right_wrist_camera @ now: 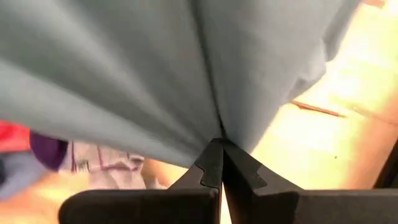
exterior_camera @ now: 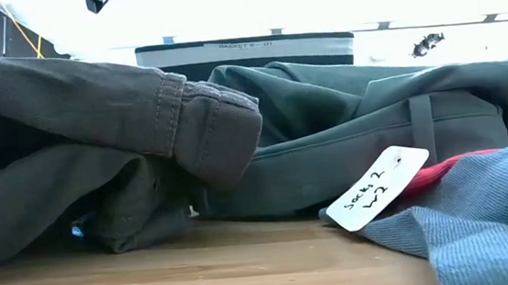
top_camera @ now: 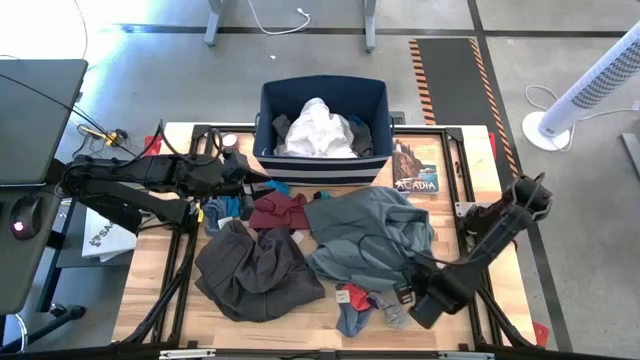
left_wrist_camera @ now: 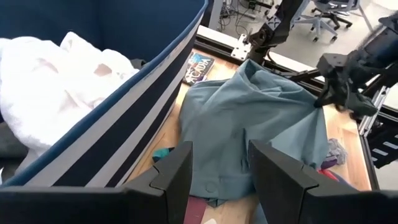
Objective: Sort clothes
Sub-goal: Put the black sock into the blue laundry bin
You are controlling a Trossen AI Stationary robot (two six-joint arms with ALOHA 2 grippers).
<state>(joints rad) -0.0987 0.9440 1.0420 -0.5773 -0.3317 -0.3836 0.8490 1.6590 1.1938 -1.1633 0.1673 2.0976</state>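
A grey-green garment (top_camera: 365, 235) lies spread in the middle of the table, partly over dark grey-brown trousers (top_camera: 255, 270) to its left. My right gripper (right_wrist_camera: 221, 146) is shut on the garment's near right part; it also shows in the high view (top_camera: 413, 284). A maroon piece (top_camera: 278, 210) and a bright blue piece (top_camera: 222, 208) lie in front of the navy bin (top_camera: 375, 100), which holds a white garment (top_camera: 318, 130). Small socks (top_camera: 355, 305) lie at the near edge. My left gripper (left_wrist_camera: 221, 171) hovers open by the bin's front left corner, with nothing between its fingers. My right gripper pinches a gathered bit of the grey-green garment's cloth (right_wrist_camera: 217, 121) between its two shut fingertips, near the garment's near right edge. The fingers come from above, pointing down. Folds fan out taut from the pinch, and the rest of the garment lies on the table.
A booklet (top_camera: 417, 168) lies right of the bin. A white paper tag (exterior_camera: 378, 187) rests on the socks by the near edge. Bare wood (top_camera: 480, 200) shows along the table's right side. A white fan (top_camera: 590, 85) stands on the floor at the far right.
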